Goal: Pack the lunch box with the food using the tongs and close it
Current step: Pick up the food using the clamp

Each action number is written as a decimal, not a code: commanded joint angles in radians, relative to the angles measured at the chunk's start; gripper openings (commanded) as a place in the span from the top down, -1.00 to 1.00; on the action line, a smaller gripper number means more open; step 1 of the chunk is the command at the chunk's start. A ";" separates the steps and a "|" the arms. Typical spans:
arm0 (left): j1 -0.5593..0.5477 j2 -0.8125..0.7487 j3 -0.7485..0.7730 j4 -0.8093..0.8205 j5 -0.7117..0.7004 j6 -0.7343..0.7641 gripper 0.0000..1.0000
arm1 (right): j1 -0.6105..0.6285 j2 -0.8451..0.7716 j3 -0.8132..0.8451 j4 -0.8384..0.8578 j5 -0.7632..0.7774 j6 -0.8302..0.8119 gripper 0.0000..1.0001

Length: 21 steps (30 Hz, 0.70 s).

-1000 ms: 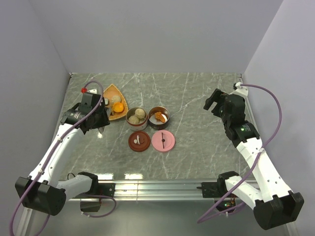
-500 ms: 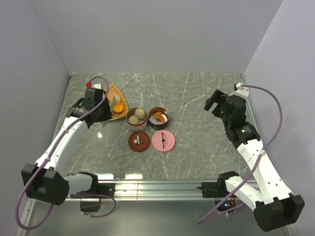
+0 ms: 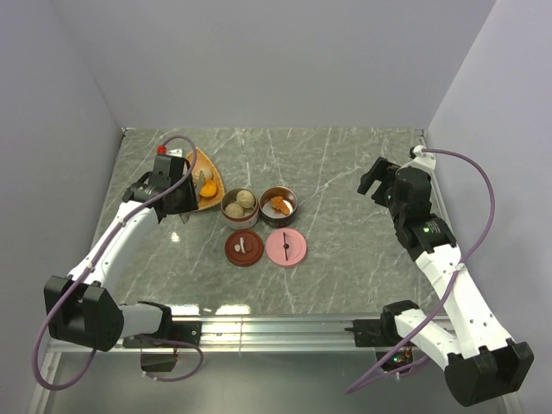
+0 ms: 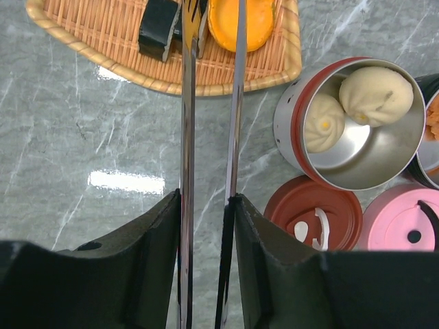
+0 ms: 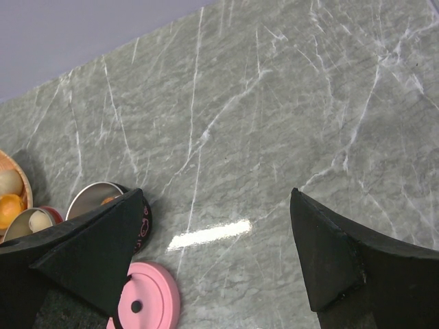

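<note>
**Left Arm Reached Over the Plate**

The left gripper [image 3: 185,187] hung at the edge of the orange plate [image 3: 216,195]. A beige ball [image 3: 205,177] and an orange chunk [image 3: 208,189] lay just ahead of its jaws, whose gap was hidden. Two open tins [image 3: 239,221] and two lids [image 3: 293,253] sat farther beyond. The right gripper [image 3: 373,179], jaws spread, stood well apart.
</note>
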 commanded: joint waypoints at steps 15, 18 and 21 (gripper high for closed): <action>0.004 0.028 -0.014 0.069 0.034 0.039 0.42 | 0.008 -0.011 0.002 0.021 0.017 -0.013 -0.87; 0.004 0.021 -0.002 0.055 0.031 0.039 0.46 | 0.009 -0.011 0.002 0.021 0.017 -0.011 -0.87; 0.004 0.007 0.024 0.041 0.034 0.038 0.50 | 0.009 -0.011 0.002 0.021 0.017 -0.013 -0.87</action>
